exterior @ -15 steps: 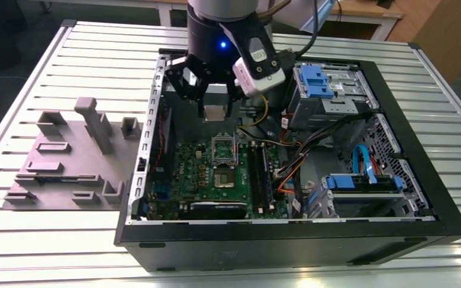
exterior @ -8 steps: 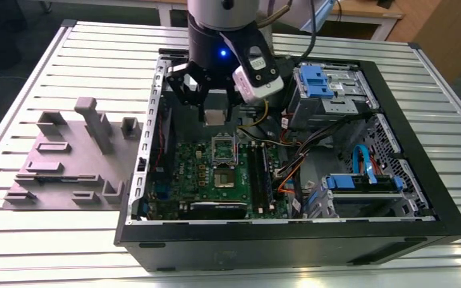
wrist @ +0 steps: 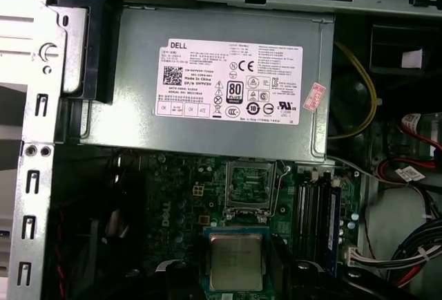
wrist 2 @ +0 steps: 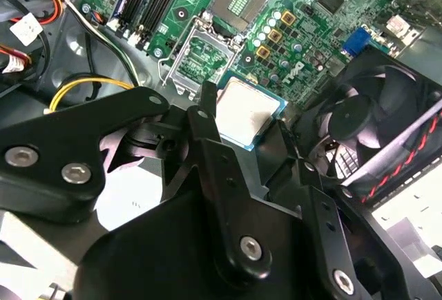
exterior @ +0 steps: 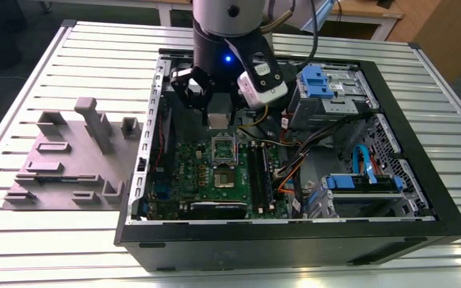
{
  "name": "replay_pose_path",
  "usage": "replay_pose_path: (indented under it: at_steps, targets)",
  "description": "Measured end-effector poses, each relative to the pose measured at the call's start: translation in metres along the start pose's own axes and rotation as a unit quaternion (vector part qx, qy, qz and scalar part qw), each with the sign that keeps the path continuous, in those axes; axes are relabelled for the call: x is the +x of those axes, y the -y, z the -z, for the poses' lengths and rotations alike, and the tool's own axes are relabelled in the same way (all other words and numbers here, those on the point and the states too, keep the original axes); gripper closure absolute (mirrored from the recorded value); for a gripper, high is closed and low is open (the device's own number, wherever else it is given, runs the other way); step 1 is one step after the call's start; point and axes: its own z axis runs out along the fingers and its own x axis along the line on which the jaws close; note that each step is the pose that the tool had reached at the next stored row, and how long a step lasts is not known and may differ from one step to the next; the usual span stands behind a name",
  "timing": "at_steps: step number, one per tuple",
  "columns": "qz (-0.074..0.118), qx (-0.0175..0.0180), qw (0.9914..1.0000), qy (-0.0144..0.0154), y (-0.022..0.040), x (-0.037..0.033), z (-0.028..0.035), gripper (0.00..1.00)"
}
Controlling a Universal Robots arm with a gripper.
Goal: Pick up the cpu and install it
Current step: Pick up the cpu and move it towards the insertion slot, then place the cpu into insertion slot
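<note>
gripping the cpu [wrist: 236, 262] by two opposite edges, the end effector [wrist 2: 246, 126] is clamping its matte black fingers [wrist 2: 207, 127] against it, parted just to its width. the cpu is showing a flat, square, silvery-grey metal lid on a thin green rim. it is hanging over the green motherboard [wrist 2: 304, 37] just beside the square metal-framed socket [wrist: 252, 186], not seated in it. beyond the socket from the cpu, a grey sheet-metal power supply [wrist: 138, 92] with a white label is lying inside the black case [exterior: 295, 240], which is resting on a ribbed metal worktop [exterior: 54, 240].
</note>
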Motion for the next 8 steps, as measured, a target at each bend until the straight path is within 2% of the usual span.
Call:
replay_pose_path:
  at_steps: [8]
  targets:
    - [0.0, 0.0007, 1.0, -0.0001, 0.0001, -0.0006, -0.0004, 0.53]
